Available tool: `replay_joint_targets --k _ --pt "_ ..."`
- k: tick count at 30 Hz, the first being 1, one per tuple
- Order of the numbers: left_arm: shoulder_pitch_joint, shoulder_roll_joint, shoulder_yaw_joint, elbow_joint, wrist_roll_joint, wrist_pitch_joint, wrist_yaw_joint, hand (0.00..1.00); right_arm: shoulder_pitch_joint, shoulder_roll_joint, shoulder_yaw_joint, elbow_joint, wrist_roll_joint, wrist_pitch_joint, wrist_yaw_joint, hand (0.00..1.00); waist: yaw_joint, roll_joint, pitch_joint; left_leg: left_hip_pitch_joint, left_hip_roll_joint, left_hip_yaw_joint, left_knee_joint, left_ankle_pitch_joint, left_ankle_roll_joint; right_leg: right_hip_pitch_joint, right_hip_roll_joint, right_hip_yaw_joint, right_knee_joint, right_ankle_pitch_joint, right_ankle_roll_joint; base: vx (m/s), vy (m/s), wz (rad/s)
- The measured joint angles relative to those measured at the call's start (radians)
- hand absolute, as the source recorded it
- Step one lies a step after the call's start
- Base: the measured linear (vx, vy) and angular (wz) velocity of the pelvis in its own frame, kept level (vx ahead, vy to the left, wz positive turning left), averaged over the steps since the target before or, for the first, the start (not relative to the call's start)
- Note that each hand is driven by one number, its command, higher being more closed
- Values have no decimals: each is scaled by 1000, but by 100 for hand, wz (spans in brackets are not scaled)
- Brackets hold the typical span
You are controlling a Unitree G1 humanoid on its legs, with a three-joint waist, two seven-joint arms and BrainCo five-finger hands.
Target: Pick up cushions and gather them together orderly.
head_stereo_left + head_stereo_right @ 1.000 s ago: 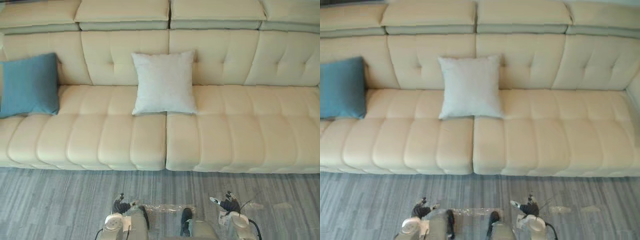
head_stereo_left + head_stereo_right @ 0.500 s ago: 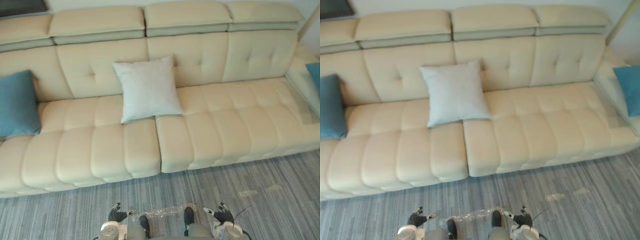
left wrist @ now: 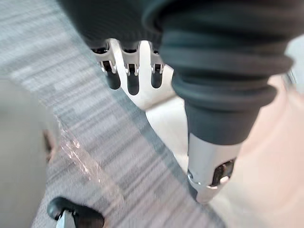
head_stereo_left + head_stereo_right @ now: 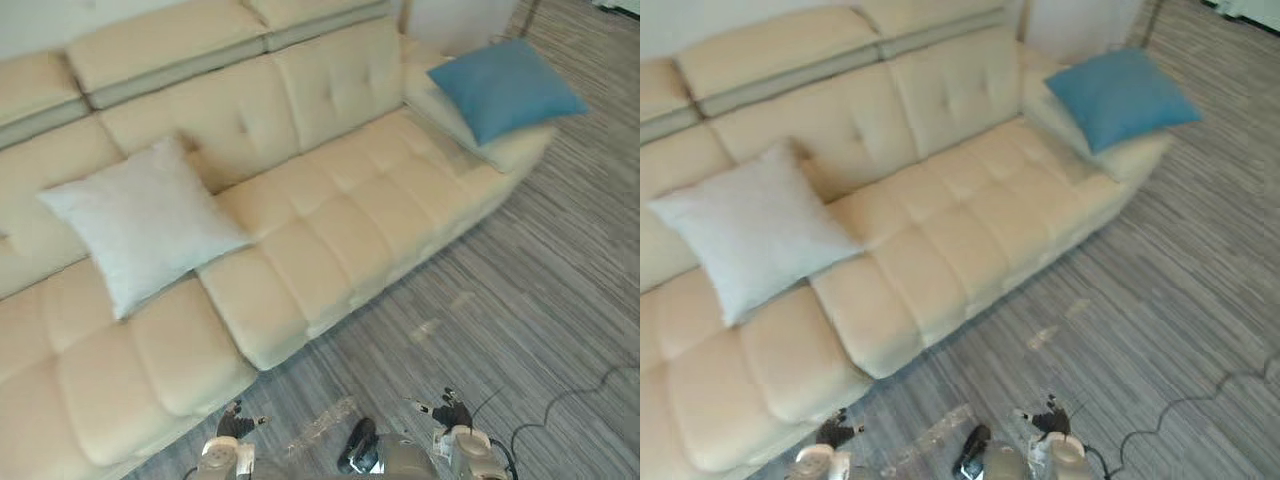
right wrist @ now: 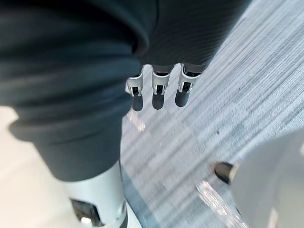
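1. The white cushion (image 4: 140, 225) is standing on the seat of the cream sofa (image 4: 340, 230) and leaning back against the tufted backrest. Its face is turning out toward the room. It is roughly square, so no long axis is showing. Its lower edge is running along the length of the seat, across the seam between two seat sections.
2. The blue cushion (image 4: 505, 85) is lying almost flat on the raised section at the sofa's right end, well apart from the white one. Its face is pointing upward and one corner is reaching toward the floor-side edge of that section.
3. The left hand (image 4: 237, 424) is hanging low over the floor in front of the sofa. Its fingers (image 3: 133, 80) are hanging straight and relaxed and are grasping nothing.
4. The right hand (image 4: 448, 412) is hanging low on the other side. Its fingers (image 5: 158, 92) are likewise hanging straight and loose, with nothing held.
5. The grey carpet floor (image 4: 530, 290), streaked with fine stripes, is stretching out in front of the sofa and past its right end.
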Motion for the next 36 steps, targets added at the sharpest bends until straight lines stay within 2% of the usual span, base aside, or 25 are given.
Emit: replay_joint_targets --k 1,2,4,7,9,10,11,12,14,15,16,17,18,19,20,21,22,25,27,28,30,31,33,34,36 --pt "1 -15 -1 -8 -2 -3 -1 0 13 -1 -14 1 2 0 -2 0 2 4 2 -59 -44 -113 98 -43 -43 45 18 50 -38 2 -8 205 -124 -77" --pt "0 -16 -1 -9 -3 -3 -1 0 15 -1 -19 3 2 0 -3 0 2 3 3 -69 -61 -132 100 -55 -52 51 19 62 -46 -1 -12 271 -100 -79" --pt "1 -16 -8 -24 -6 -4 0 0 18 1 -42 6 3 2 -7 0 13 -3 11 -117 -163 -201 47 -104 -74 83 17 133 -73 -2 -15 191 -17 -95" --pt "3 -21 -14 -33 -25 -5 1 0 12 8 -56 6 5 4 -13 0 29 12 23 -172 -307 -312 -249 -105 -93 123 12 248 -88 -1 10 258 80 -123" --pt "0 -28 -17 -34 -31 -5 2 0 7 11 -73 6 5 4 -18 0 35 26 29 -187 -368 -412 -454 -40 -108 145 12 304 -99 -11 32 298 182 -110" --pt "3 -30 -17 -33 -40 -5 4 0 13 18 -71 7 7 4 -23 0 53 33 30 -175 -386 -469 -560 100 -129 164 19 366 -116 -22 61 353 229 -113" --pt "4 -29 -17 -33 -41 -5 4 0 13 21 -71 7 7 4 -24 0 59 33 30 -162 -388 -472 -563 132 -118 173 24 388 -122 -25 72 325 203 -107" --pt "2 -26 -16 -30 -42 -4 5 0 10 31 -70 7 8 4 -29 0 64 26 30 -157 -396 -466 -553 138 -73 179 19 414 -127 -30 84 306 153 -48" --pt "-18 -8 -17 -31 -48 -5 3 0 5 52 -70 6 10 3 -35 0 61 -6 42 -175 -407 -428 -463 59 -47 188 -8 453 -111 -53 115 378 176 -51" --pt "-21 -6 -15 -33 -64 -6 2 0 3 54 -70 7 9 4 -35 0 74 -18 48 -173 -404 -399 -413 9 -32 182 -18 480 -76 -72 128 358 169 -75" --pt "-21 -6 -16 -32 -66 -6 2 0 -2 49 -70 7 9 4 -36 0 75 -18 46 -163 -399 -375 -381 -35 -26 162 -24 499 -4 -88 146 342 181 -93" --pt "-18 -6 -16 -27 -69 -4 3 0 -13 47 -69 7 8 3 -37 0 76 -18 45 -129 -392 -335 -377 -73 -27 99 -36 527 151 -106 176 395 207 -98" --pt "-10 0 -25 -26 -70 -2 3 0 -21 49 -59 4 2 3 -37 0 67 -23 44 -83 -394 -295 -389 -92 -16 10 -64 529 348 -108 251 318 164 -87" --pt "-7 9 -47 -24 -70 0 3 0 -20 50 -53 4 1 2 -36 0 59 -23 44 -54 -395 -278 -393 -107 -12 -33 -85 518 449 -105 289 332 117 -60" --pt "-8 18 -70 -23 -70 2 2 0 -23 50 -50 4 1 2 -36 0 58 -23 44 -23 -400 -268 -399 -121 -7 -72 -110 481 538 -115 283 370 73 -40" --pt "-11 27 -92 -24 -70 3 3 0 -17 48 -51 5 1 5 -36 0 56 -25 44 21 -403 -244 -424 -126 -7 -117 -152 412 597 -137 243 551 40 -44" --pt "-15 30 -101 -26 -71 3 6 0 -22 45 -50 5 0 7 -37 0 49 -14 46 71 -397 -235 -467 -126 -8 -161 -195 278 575 -162 184 404 6 -38" --pt "-32 30 -104 -35 -80 5 9 0 -37 36 -50 1 0 8 -36 0 45 19 63 133 -352 -221 -513 -125 -12 -230 -196 135 446 -154 137 423 -104 -33" --pt "-36 31 -112 -33 -79 5 9 0 -44 25 -49 -2 -1 8 -37 0 43 20 62 176 -341 -221 -537 -121 -56 -266 -179 131 274 -50 133 448 -215 -6" --pt "-32 36 -114 -23 -78 5 9 0 -17 25 -51 -3 1 8 -36 0 38 -12 51 214 -353 -234 -529 -144 -99 -270 -171 194 183 115 39 507 -276 18" --pt "-30 9 -113 -9 -77 5 12 0 -21 -1 -50 -5 -1 10 -37 0 31 26 30 205 -305 -258 -469 -144 -126 -268 -148 177 237 54 25 522 -287 6" --pt "-30 -11 -114 -13 -78 2 9 0 -20 -3 -51 -27 -1 9 -37 0 29 24 24 132 -284 -287 -325 -92 -161 -259 -137 175 235 12 12 517 -301 -7" --pt "-28 -31 -114 -12 -81 -1 6 0 -17 -13 -50 -35 0 9 -38 0 19 32 29 30 -247 -327 -107 37 -132 -198 -110 163 197 -14 4 469 -277 -1" --pt "-27 -33 -114 -14 -82 -4 1 0 7 2 -50 -29 2 15 -40 0 20 27 43 -31 -204 -337 103 69 -83 -83 -76 154 123 -32 -8 490 -251 1" --pt "-26 -23 -115 -23 -84 -7 1 0 24 8 -51 -27 3 16 -46 0 25 14 49 -55 -212 -325 220 -6 -72 35 -59 154 56 -48 -11 500 -223 2"
